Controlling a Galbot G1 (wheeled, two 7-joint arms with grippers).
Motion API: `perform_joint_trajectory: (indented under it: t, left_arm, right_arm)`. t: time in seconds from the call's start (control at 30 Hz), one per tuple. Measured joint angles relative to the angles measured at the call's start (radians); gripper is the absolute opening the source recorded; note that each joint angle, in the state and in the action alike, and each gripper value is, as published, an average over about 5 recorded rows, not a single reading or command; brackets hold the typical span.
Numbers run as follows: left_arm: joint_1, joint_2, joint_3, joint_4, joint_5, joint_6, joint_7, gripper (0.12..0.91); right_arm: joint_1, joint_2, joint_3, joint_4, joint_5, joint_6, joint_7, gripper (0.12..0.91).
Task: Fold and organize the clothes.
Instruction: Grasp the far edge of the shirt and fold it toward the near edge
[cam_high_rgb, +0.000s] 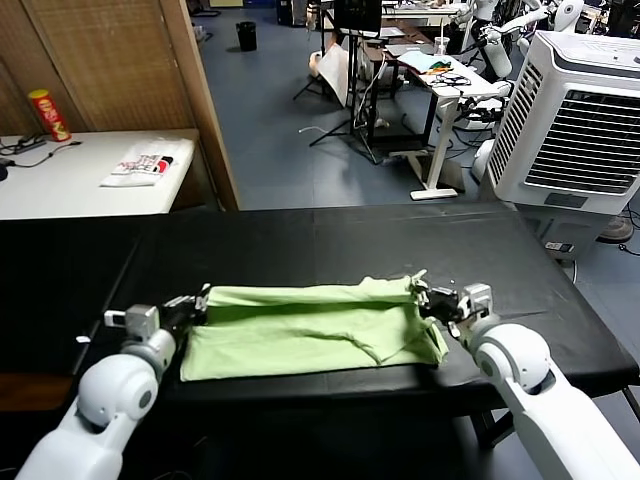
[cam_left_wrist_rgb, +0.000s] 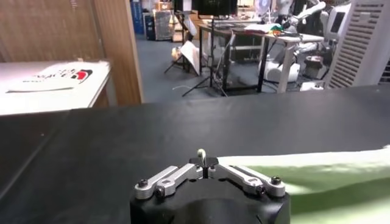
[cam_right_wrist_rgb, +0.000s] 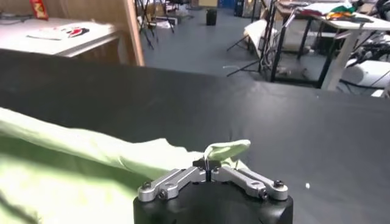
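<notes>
The T-shirt (cam_high_rgb: 310, 328), pale light green, lies folded into a long band across the near part of the black table (cam_high_rgb: 330, 240), its length running from the robot's left to its right. No checkered print shows on the upward face.

The left gripper (cam_high_rgb: 200, 301) is at the shirt's left end, at the far corner. Its jaws are closed; in the left wrist view the fingertips meet on a small pale tip of fabric at the cloth's edge (cam_left_wrist_rgb: 202, 156), so it grips the shirt.

The right gripper (cam_high_rgb: 424, 296) is at the shirt's right end, at the far corner. Its jaws are closed on a raised fold of green cloth, seen bunched at the fingertips in the right wrist view (cam_right_wrist_rgb: 226, 150).

Beyond the black table, to the robot's left, stands a white table (cam_high_rgb: 60, 180). On it lie a white printed item (cam_high_rgb: 142, 166) with red and black marks, the writing too small to read, and a red and yellow canister (cam_high_rgb: 48, 114) standing upright, its label not legible. A white slatted appliance (cam_high_rgb: 575, 120) stands on the floor to the right
</notes>
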Motion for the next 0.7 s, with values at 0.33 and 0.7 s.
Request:
perform_joint_trajectory:
  t: [0.33,0.7]
  left_arm:
    - [0.101,-0.028,-0.02,-0.038,0.074,-0.013,-0.012,0.129]
    - [0.165,-0.046,-0.021,-0.087,0.121,0.02,-0.031,0.135]
  right_arm:
    - [-0.038,-0.002,0.006,0.017,-0.016,-0.023,0.0,0.123]
    - [-0.084,-0.024,0.05,0.08,-0.011,-0.047,0.0,0.486]
